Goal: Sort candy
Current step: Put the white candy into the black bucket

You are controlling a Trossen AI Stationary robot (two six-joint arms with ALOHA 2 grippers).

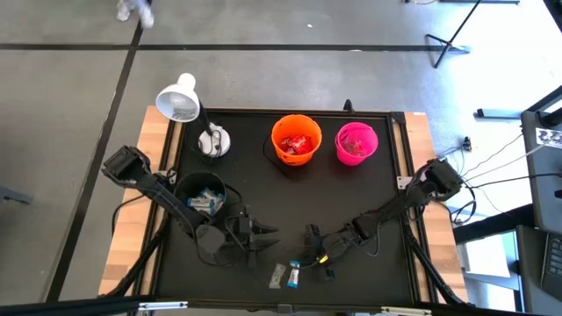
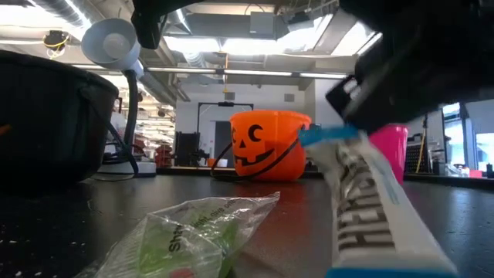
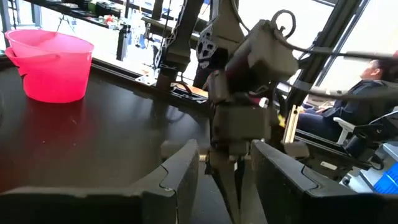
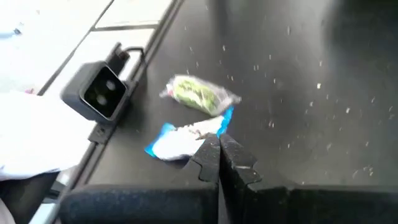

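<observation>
A blue-and-white candy (image 4: 180, 142) is near the table's front edge, with my right gripper (image 4: 219, 149) shut on one end of it. In the low view it slants steeply (image 2: 370, 208). Beside it a candy in a clear-and-green wrapper (image 4: 199, 93) lies flat on the black mat. My left gripper (image 3: 224, 152) hovers open just left of the right one (image 1: 314, 259), nothing between its fingers. The orange bucket (image 1: 296, 139) holds red candy. The black bucket (image 1: 200, 195) holds blue-and-white candy. My right gripper pinches the blue-and-white candy by one crimped end of its wrapper (image 4: 213, 132) between its two fingertips. The fingers slant down from the table's far right. The held end (image 2: 328, 139) is raised and the candy slopes down toward the front edge; whether its low end rests on the mat, I cannot tell.
A pink bucket (image 1: 356, 143) stands at the back right beside the orange one. A white lamp (image 1: 178, 99) and its base (image 1: 213, 140) stand at the back left. A small camera (image 4: 99, 90) sits at the front edge, close to the candy.
</observation>
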